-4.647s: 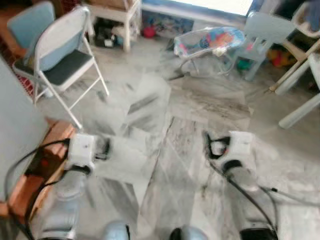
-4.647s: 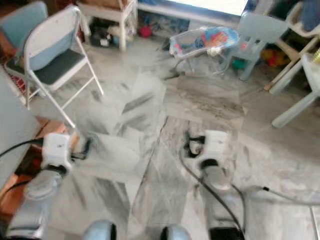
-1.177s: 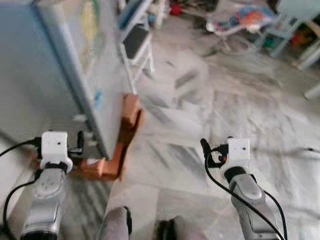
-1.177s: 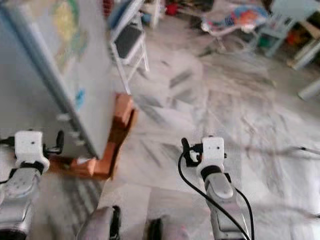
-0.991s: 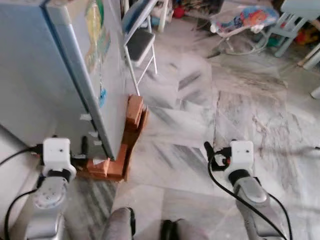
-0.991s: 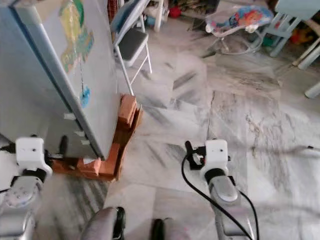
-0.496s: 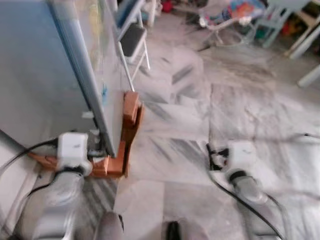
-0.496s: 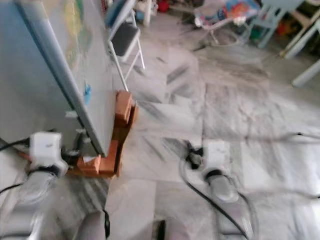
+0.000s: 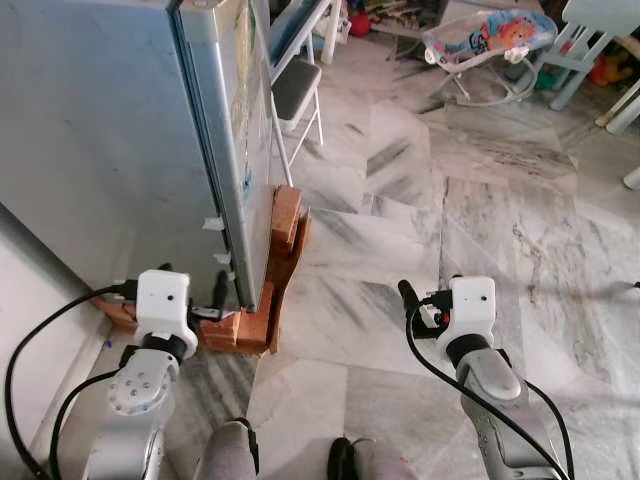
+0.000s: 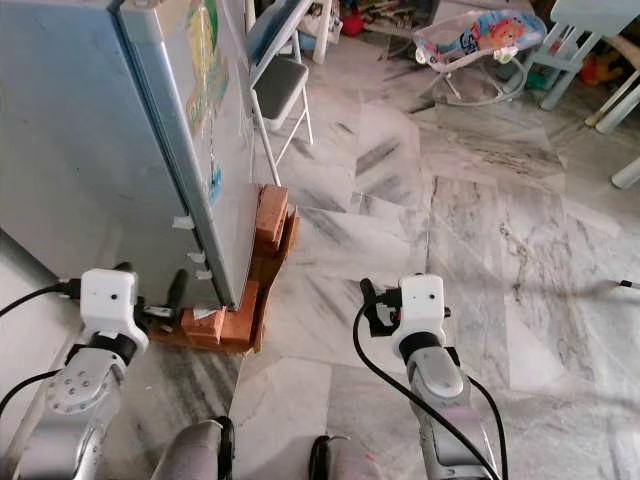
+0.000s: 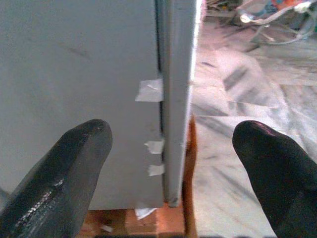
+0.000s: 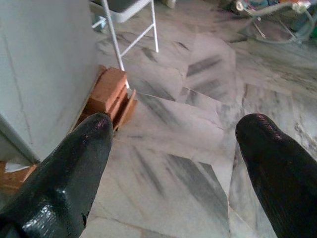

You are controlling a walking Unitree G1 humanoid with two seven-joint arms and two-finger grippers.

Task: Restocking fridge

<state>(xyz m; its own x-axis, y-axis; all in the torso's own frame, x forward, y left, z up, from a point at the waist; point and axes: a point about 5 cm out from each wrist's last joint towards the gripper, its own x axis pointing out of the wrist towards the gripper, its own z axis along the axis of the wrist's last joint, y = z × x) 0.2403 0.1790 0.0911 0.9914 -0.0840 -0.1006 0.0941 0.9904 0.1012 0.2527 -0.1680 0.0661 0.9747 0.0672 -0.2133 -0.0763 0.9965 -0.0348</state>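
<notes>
A grey fridge point(image 9: 110, 130) stands at my left on orange bricks point(image 9: 285, 225), with its door point(image 11: 178, 74) closed and coloured stickers point(image 10: 205, 40) on the front. Bits of white tape point(image 11: 148, 91) sit along the seam between side and door. My left gripper point(image 9: 205, 295) is open and low, just in front of the fridge's bottom corner, with the door edge between its fingers point(image 11: 64, 168) in the wrist view. It holds nothing. My right gripper point(image 9: 410, 300) is open and empty over bare floor, with the bricks off to its side.
A folding chair point(image 9: 295, 80) stands just beyond the fridge door. Farther back are a baby bouncer point(image 9: 485, 40) and a pale blue child chair point(image 9: 590, 20). Marble floor point(image 9: 480, 200) stretches open to the right. My feet point(image 9: 345, 465) are at the bottom edge.
The view has swung left from open floor to the fridge and steadied. The fridge corner is now closer to my left gripper. Both grippers stay open and empty.
</notes>
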